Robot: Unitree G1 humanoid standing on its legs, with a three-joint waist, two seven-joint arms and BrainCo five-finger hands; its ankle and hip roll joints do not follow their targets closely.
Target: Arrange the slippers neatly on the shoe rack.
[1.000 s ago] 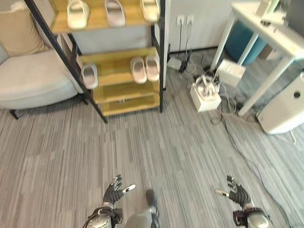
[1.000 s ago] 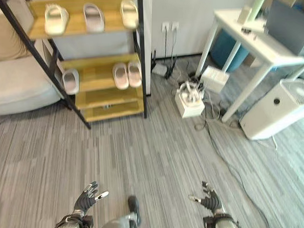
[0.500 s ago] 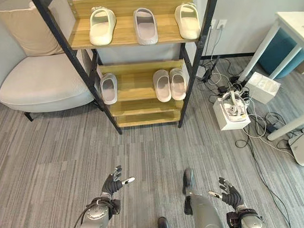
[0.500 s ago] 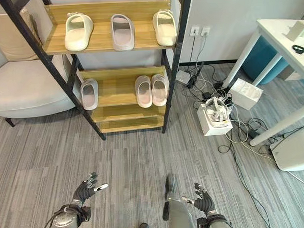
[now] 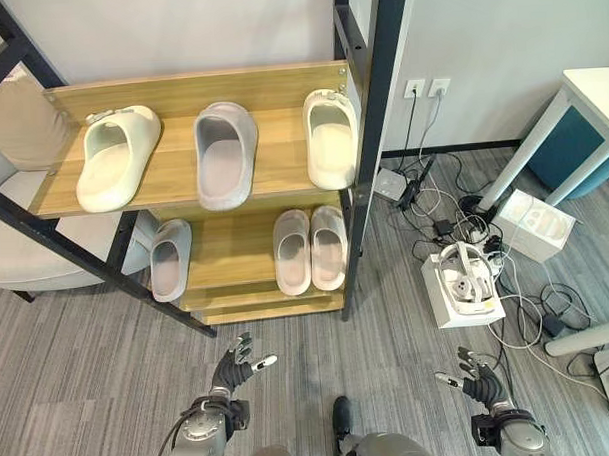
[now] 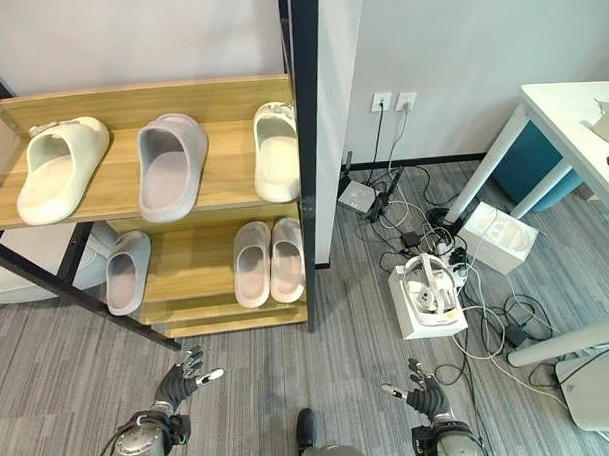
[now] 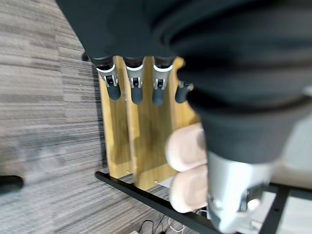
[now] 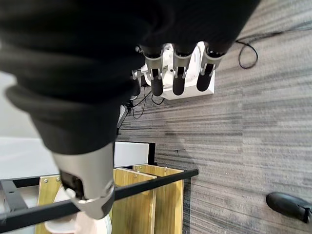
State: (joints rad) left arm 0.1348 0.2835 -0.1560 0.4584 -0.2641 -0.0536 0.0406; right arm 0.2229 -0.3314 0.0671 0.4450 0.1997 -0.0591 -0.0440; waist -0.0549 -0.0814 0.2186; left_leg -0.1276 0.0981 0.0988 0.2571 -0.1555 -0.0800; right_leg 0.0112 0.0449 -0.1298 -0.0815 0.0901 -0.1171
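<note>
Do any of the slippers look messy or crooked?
Yes. On the top shelf the green slipper lies slanted, away from the grey slipper. Below, one slipper sits alone, far from the pair.

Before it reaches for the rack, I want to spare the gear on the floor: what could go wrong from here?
Cables and an open white box lie on the floor beside the rack's right post; a step that way by the robot could snag them. On the top shelf, the cream slipper at the right end sits against that post, so a reaching hand may knock it. Both the left hand and right hand are open and empty.
</note>
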